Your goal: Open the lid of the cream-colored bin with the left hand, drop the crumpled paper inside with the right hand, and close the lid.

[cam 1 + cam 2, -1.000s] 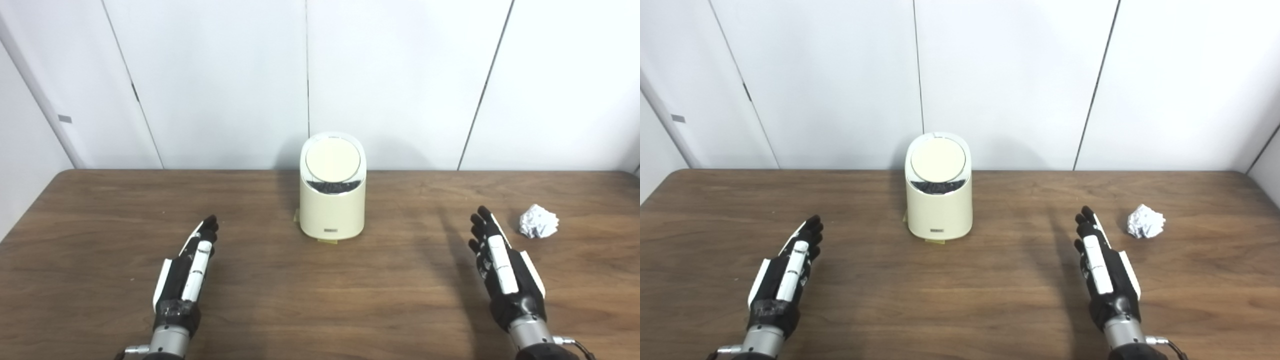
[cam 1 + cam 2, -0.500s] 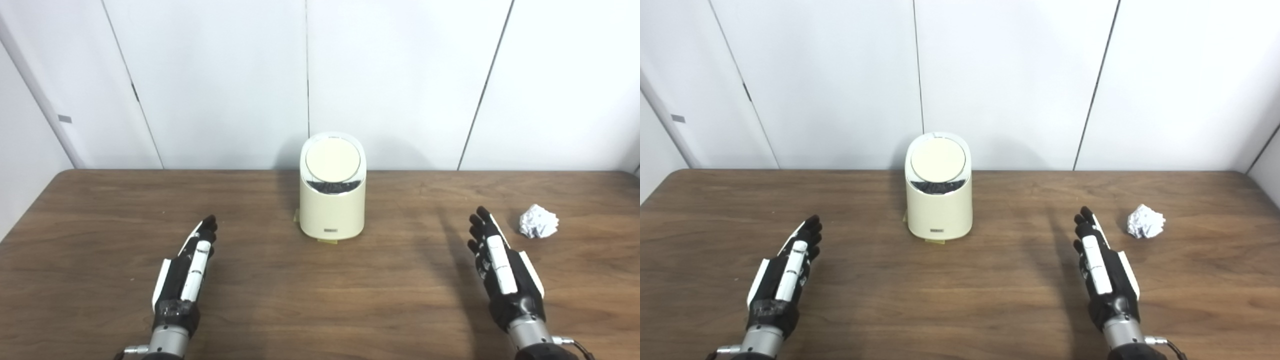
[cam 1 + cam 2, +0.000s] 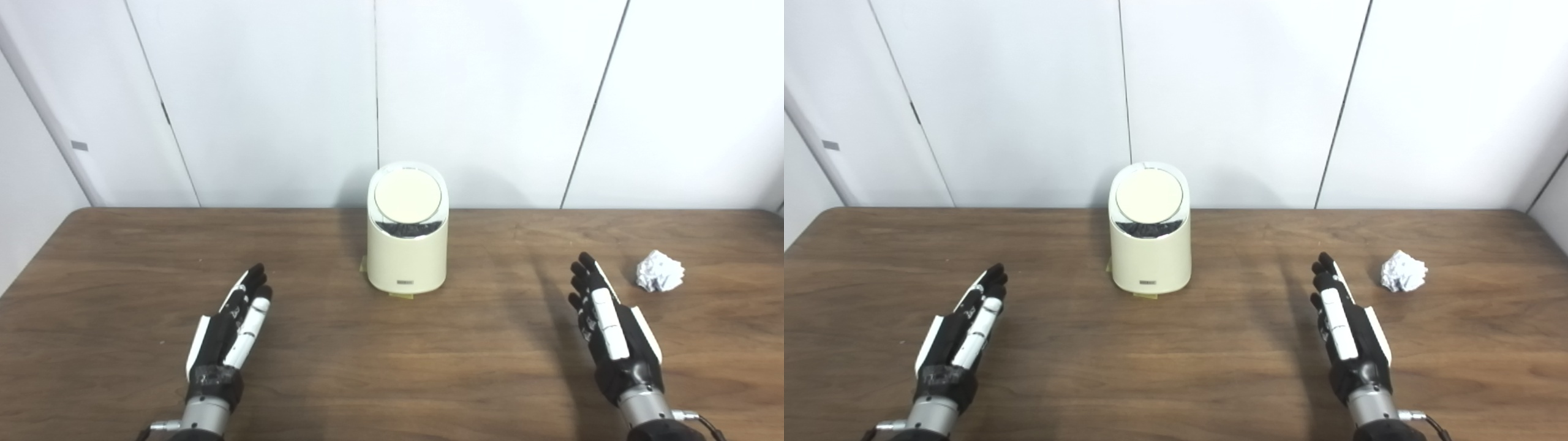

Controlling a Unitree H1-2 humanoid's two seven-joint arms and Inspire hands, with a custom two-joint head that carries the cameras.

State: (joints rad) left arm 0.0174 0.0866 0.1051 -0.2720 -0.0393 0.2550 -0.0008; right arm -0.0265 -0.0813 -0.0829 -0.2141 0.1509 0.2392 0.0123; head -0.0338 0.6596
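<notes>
Since one second ago, the right hand [image 3: 612, 324] has shifted slightly left, away from the crumpled paper [image 3: 659, 271] on the table [image 3: 392, 367]. The left hand [image 3: 229, 327] hardly moved. Both hold nothing, fingers straight. The cream-colored bin [image 3: 407, 245] stands centre, lid [image 3: 407, 198] closed

bin [image 3: 407, 257] label: too small to read; interior possibly dark, mostly hidden | forearms: cut off at bottom edge

We see a dark brown wood-grain tabletop [image 3: 392, 367] running to white wall panels [image 3: 490, 98] behind, split by thin dark vertical seams [image 3: 375, 79].
</notes>
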